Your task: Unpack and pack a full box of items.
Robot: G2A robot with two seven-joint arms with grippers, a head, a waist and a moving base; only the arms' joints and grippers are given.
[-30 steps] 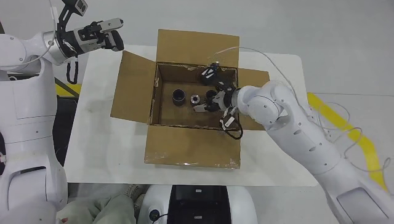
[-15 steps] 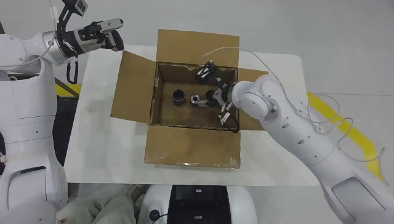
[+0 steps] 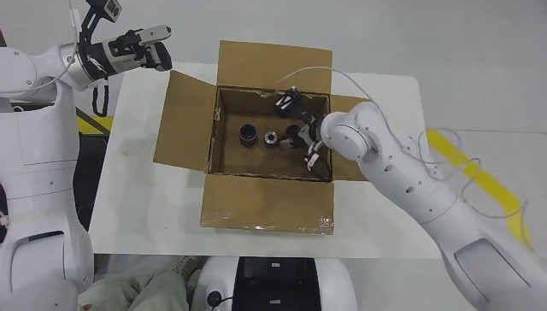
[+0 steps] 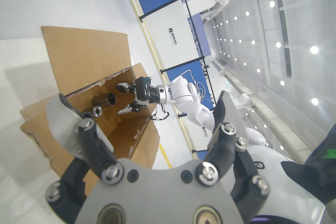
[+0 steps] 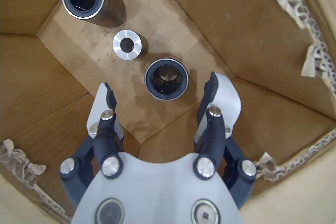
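Observation:
An open cardboard box [image 3: 184, 132] stands on the white table [image 3: 137, 200]. On its floor stand a tall dark cylinder [image 5: 86, 3], a small silver bushing [image 5: 127, 44] and a second tall dark cylinder [image 5: 166, 82]. My right gripper [image 5: 159, 81] is down inside the box, open, with its fingers either side of the second cylinder and above it, not touching. From above, the first cylinder [image 3: 249, 133] and the bushing [image 3: 271, 137] sit left of the right gripper [image 3: 295, 132]. My left gripper [image 3: 164, 44] is held open and holds nothing, off the table's far left corner.
The box flaps are folded outward on all sides, the near flap [image 3: 265, 204] lying toward me. Torn cardboard edges [image 5: 302, 7] line the box rim around the right gripper. Bare table lies left of the box.
The right gripper has shifted a little toward the box's far wall, and its arm has swung closer to the box. The left arm has kept still.

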